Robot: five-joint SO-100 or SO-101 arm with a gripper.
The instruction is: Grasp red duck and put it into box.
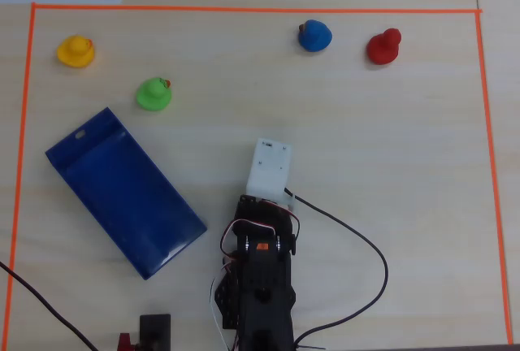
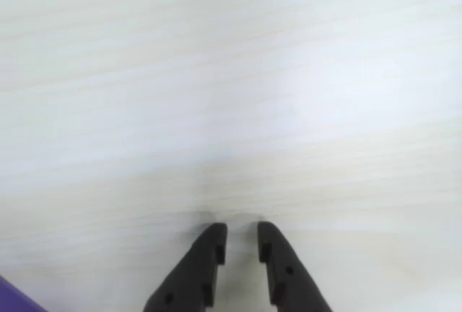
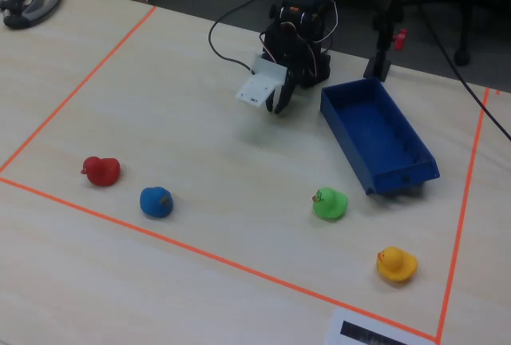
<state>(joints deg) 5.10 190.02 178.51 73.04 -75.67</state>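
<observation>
Ducks sit on a pale wooden table (image 1: 366,164) inside a square of orange tape (image 1: 244,10). In the overhead view, the red duck (image 1: 383,46) is far up at about 1 o'clock from the arm, close to the top tape line. The blue duck (image 1: 314,36) is just beside it, on its 9 o'clock side, and the two are not touching. The green duck (image 1: 153,94) is at about 10 o'clock from the arm, and the yellow duck (image 1: 75,51) is further out the same way, near the top left corner. The box (image 1: 122,191) is dark blue and lies tilted at 9 o'clock from the arm, with its small hole at the end near the green duck. No duck is in it. The arm (image 1: 258,278) is black and sits at the bottom middle, with a white block (image 1: 269,167) at its front end. In the fixed view the red duck (image 3: 101,171) is at the left with the blue duck (image 3: 156,202) next to it, and both are well apart from the box (image 3: 375,133) on the right. The green duck (image 3: 329,204) and yellow duck (image 3: 396,265) are in front of the box. In the wrist view the gripper (image 2: 240,234) pokes in from 6 o'clock, low over bare table. Its two black fingers (image 2: 207,250) have only a thin gap between them and hold nothing. A bit of the blue box (image 2: 11,297) shows in the bottom left corner.
</observation>
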